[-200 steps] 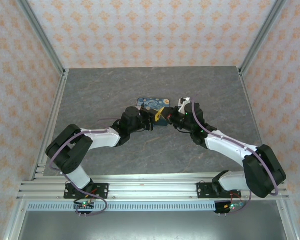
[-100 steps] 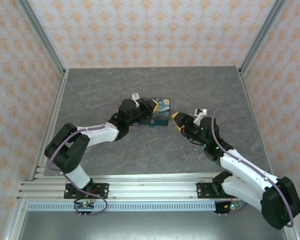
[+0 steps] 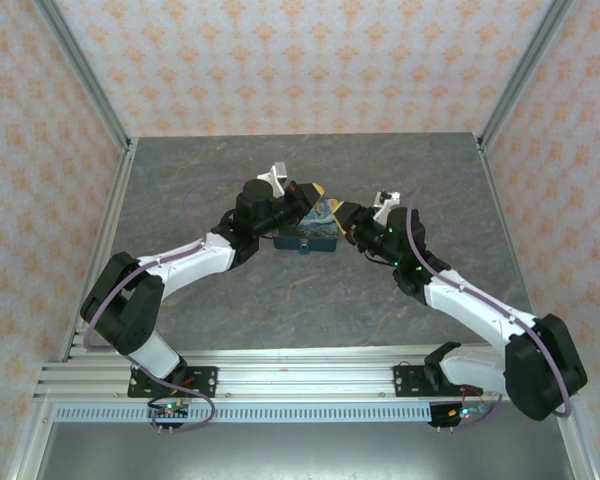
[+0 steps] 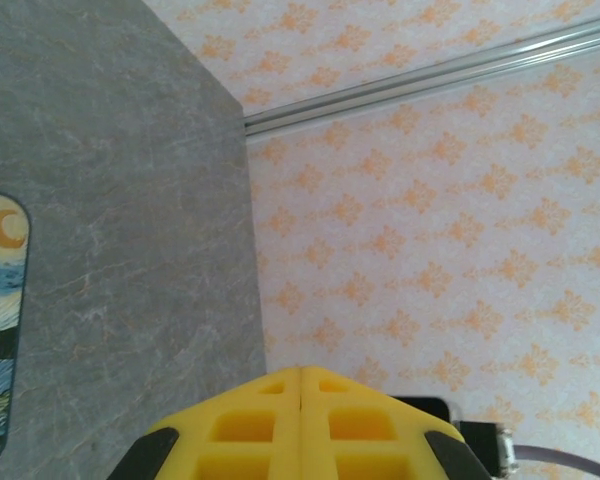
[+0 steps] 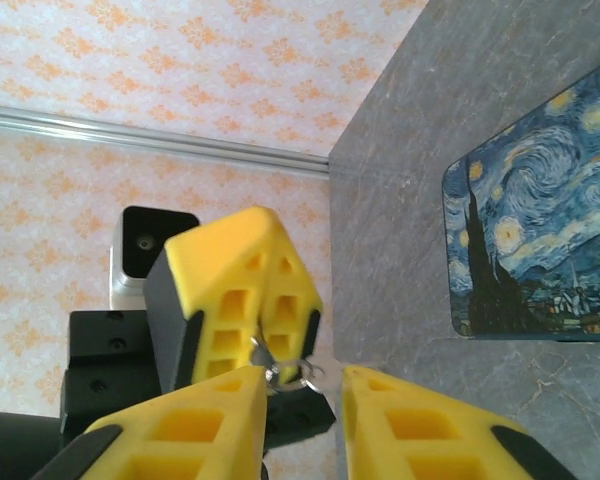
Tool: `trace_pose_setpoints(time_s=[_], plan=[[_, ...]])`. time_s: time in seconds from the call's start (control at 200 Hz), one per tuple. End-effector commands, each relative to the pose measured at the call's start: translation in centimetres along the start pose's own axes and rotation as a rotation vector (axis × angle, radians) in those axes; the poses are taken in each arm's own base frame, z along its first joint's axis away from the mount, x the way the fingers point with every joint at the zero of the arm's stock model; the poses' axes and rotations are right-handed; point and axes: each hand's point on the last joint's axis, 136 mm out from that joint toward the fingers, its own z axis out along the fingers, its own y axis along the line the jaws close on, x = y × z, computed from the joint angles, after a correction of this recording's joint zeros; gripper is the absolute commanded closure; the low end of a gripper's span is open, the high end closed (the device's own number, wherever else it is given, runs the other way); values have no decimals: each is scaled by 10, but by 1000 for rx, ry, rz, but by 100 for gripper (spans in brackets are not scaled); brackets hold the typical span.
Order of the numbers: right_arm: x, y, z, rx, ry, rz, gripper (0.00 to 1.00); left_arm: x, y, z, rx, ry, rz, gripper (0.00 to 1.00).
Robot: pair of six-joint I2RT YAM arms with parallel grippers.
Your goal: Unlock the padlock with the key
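1. Grey bench (image 3: 230, 290), arms meeting mid-bench.
2. Starry Night box (image 5: 540, 240) lies flat on it.
3. Left hand (image 4: 300, 385): yellow fingers pressed together, pinching the key (image 5: 283, 372) at their tips.
4. Right hand (image 5: 302, 382): fingers narrowly apart, either side of the key.
5. Teal padlock (image 3: 305, 248) sits against the box's near edge.

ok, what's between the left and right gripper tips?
The small metal key: pinched by the shut left gripper, it sits at the mouth of the open right gripper. Seen in the right wrist view.
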Motion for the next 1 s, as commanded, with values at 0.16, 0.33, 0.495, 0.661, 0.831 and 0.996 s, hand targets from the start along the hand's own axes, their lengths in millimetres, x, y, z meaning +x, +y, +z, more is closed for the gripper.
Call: trace_pose_setpoints(time_s=[0.16, 0.33, 0.495, 0.661, 0.831, 0.996], plan=[[7, 17, 11, -56, 45, -64, 80, 9, -9, 1, 16, 42, -7, 100], [8, 21, 11, -67, 46, -67, 80, 11, -6, 3, 10, 51, -19, 100], [9, 27, 10, -80, 45, -72, 76, 13, -5, 5, 9, 56, -27, 100], [10, 32, 12, -90, 47, -77, 74, 16, -2, 7, 1, 63, -33, 100], [10, 33, 10, -93, 42, -79, 74, 16, 1, 7, -17, 63, -31, 100], [7, 26, -4, -66, 1, -86, 74, 17, 7, 7, -34, 63, -36, 100]])
